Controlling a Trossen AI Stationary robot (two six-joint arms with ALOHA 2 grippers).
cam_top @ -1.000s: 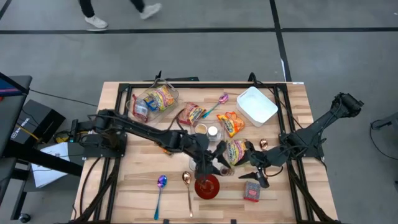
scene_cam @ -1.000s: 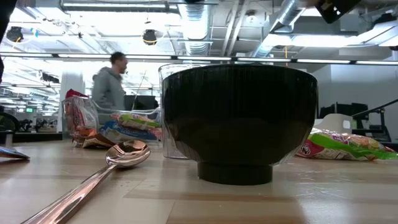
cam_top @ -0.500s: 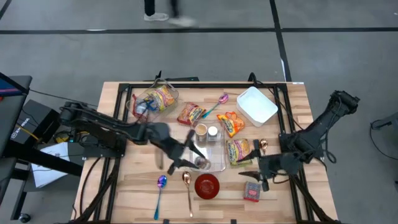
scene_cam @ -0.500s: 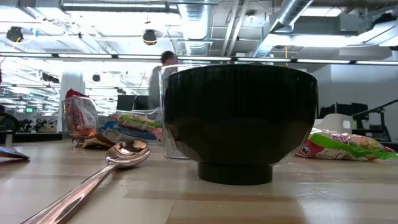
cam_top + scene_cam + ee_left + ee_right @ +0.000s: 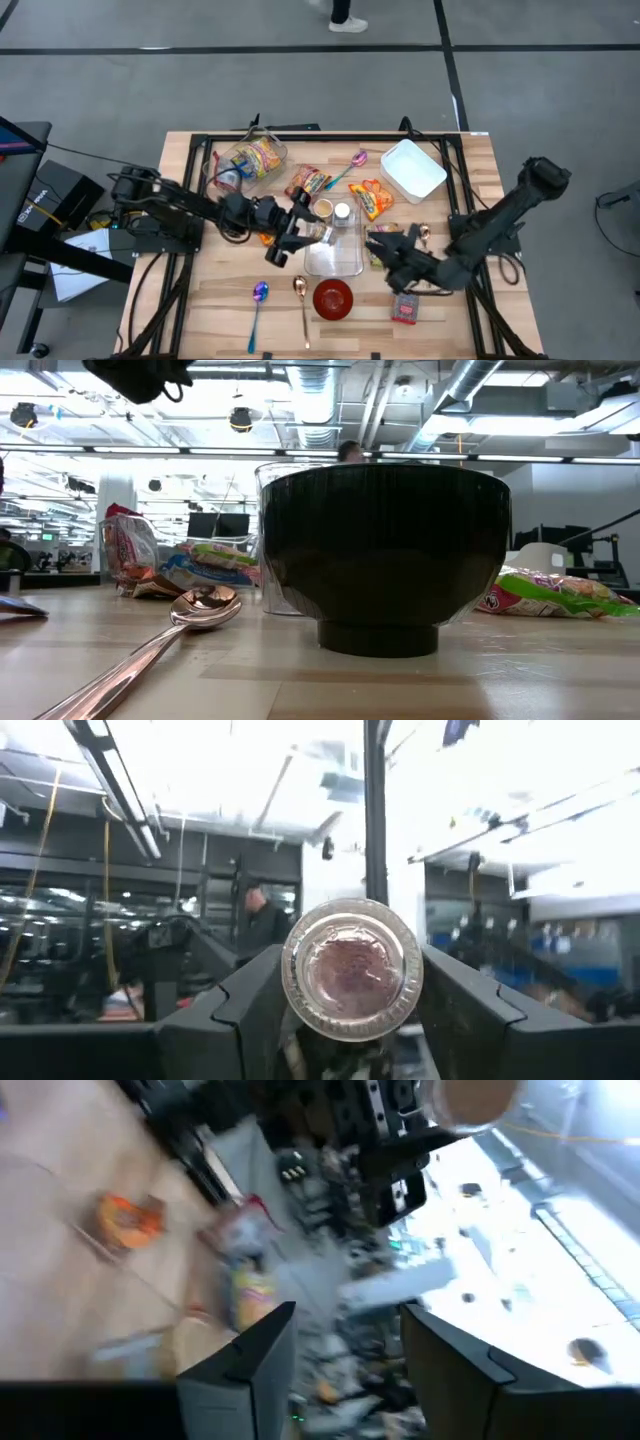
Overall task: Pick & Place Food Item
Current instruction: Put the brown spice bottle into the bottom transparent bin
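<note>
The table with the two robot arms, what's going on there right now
The left gripper holds a small clear jar between its fingers, lifted over the middle of the wooden table beside a clear container. The right gripper is up above a green snack packet, empty as far as its wrist view shows. A red bowl, spoons and other snack packets lie around.

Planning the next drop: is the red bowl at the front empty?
Looks empty. From above, the red bowl shows only its plain red inside; the low view shows only its outer wall.
</note>
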